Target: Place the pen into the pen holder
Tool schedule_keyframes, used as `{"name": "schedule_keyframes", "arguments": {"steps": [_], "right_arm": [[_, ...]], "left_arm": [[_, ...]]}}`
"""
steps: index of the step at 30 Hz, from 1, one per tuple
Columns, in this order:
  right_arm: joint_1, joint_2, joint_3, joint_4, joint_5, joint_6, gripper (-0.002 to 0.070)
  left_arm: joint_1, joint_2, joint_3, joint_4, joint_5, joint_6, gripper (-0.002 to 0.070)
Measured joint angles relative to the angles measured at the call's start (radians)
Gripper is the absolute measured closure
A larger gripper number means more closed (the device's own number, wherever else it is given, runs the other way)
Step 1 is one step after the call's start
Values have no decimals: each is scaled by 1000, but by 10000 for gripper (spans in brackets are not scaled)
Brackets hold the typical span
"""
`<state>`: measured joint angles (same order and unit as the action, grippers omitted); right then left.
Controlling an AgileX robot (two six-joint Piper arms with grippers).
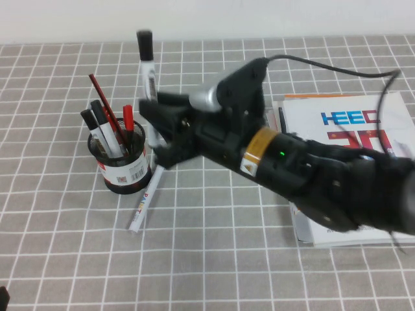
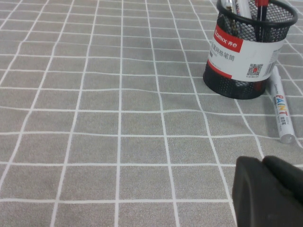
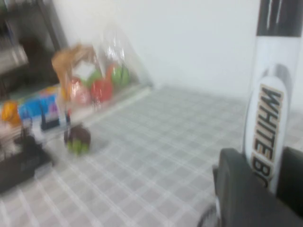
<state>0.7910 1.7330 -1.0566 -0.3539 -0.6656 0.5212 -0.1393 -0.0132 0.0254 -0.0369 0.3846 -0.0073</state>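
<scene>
The pen has a black cap at the top and a silvery-white barrel. My right gripper is shut on its lower part and holds it upright above the table, just right of the pen holder. In the right wrist view the pen stands between the dark fingers. The holder is a black mesh cup with a white label and several pens in it; it also shows in the left wrist view. My left gripper is shut and empty, low over the cloth, nearer me than the holder.
An all-white "PAINT" marker lies on the grey checked cloth against the holder's right side, also in the left wrist view. A white book lies at the right under my right arm. The white wall runs along the back.
</scene>
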Motion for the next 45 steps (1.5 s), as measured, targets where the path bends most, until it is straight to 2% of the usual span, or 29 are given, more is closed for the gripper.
{"name": "schedule_keyframes", "arguments": {"steps": [9,15,17,19,22,24,25,26,27,30,31,33,36,40,45], "right_arm": [[-13,289,-277,19,-98,0,574],[-13,448,-466,-20,5,0,568],[-13,476,-501,-41,61,0,521],[-14,483,-513,-61,94,0,426],[-21,484,-521,-83,103,1,238],[-25,480,-521,-87,105,10,176],[-30,472,-521,-87,115,17,172],[-32,460,-521,-92,133,28,195],[-32,444,-521,-100,153,41,248],[-33,364,-521,-162,236,126,507],[-33,330,-521,-198,269,168,565],[-33,263,-521,-294,331,258,629],[-33,158,-514,-546,399,437,671],[-33,3,-446,-873,371,674,685],[-33,-162,-312,-1088,254,858,688]], "left_arm": [[0,0,0,2,0,0,678],[0,0,0,4,0,0,678],[0,0,0,4,0,0,678],[0,0,0,5,0,0,678],[0,0,0,5,0,0,678],[0,0,0,5,0,0,678],[0,0,0,5,0,0,678],[0,0,0,5,0,0,678],[0,0,0,5,0,0,678],[0,0,0,5,0,0,678],[0,0,0,5,0,0,678],[0,0,0,5,0,0,678],[0,0,0,5,0,0,678],[0,0,0,5,0,0,678],[0,0,0,5,0,0,678]]}}
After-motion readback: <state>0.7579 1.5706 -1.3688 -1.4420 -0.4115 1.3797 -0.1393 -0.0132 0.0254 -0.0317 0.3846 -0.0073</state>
